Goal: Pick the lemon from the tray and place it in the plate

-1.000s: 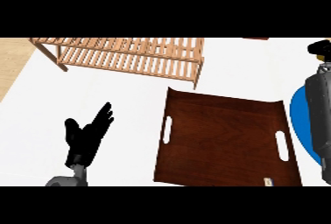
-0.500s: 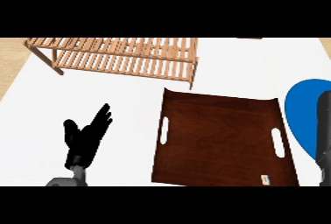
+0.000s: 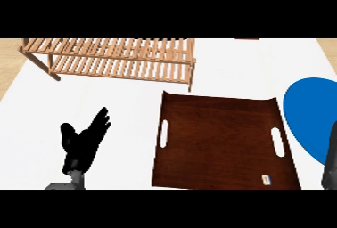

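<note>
Left hand (image 3: 82, 144) resting at lower left on white surface (image 3: 125, 107), fingers straight and spread, holding nothing. Dark tray (image 3: 223, 138) at centre, bare but for a small pale item near the front right. Blue plate (image 3: 314, 116) just right of tray. Wooden rack (image 3: 118, 60) beyond. Lemon nowhere visible. Right hand's fingers out of sight.

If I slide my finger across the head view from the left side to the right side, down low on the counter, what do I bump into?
Left hand, open with fingers up → brown tray → blue plate.
</note>
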You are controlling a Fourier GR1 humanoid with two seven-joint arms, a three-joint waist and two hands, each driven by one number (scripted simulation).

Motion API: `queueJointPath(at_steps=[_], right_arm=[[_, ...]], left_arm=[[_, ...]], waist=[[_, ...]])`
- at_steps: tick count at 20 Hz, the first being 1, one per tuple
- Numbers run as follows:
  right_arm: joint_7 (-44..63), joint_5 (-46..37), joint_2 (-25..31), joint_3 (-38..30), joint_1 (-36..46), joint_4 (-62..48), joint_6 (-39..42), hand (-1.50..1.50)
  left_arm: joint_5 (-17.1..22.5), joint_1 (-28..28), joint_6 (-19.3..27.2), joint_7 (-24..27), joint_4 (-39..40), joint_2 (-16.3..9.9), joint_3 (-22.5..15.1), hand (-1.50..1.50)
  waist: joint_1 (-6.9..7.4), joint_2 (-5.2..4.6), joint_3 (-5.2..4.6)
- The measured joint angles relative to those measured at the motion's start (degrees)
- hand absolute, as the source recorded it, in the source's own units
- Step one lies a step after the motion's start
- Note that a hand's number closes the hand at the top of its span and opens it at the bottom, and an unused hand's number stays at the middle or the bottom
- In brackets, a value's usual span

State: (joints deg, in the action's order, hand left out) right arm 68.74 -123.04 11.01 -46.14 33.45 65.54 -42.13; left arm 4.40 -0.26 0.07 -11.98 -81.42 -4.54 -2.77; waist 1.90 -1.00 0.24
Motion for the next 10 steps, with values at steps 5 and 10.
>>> queueJointPath(at_steps=[5,10], right_arm=[[-1.20,-0.19,-1.64,-5.58,-1.80,-0.93,-5.97,1.50],[-1.65,9.70,-1.60,-13.75,-1.37,-6.93,-7.32,-1.50]], left_arm=[[-0.34,-0.15,0.59,-0.39,-0.04,0.20,0.03,0.00],[-0.14,0.50,0.21,0.61,0.34,-0.12,0.49,0.00]], waist=[[-0.39,0.25,-0.02],[-0.98,0.48,0.01]])
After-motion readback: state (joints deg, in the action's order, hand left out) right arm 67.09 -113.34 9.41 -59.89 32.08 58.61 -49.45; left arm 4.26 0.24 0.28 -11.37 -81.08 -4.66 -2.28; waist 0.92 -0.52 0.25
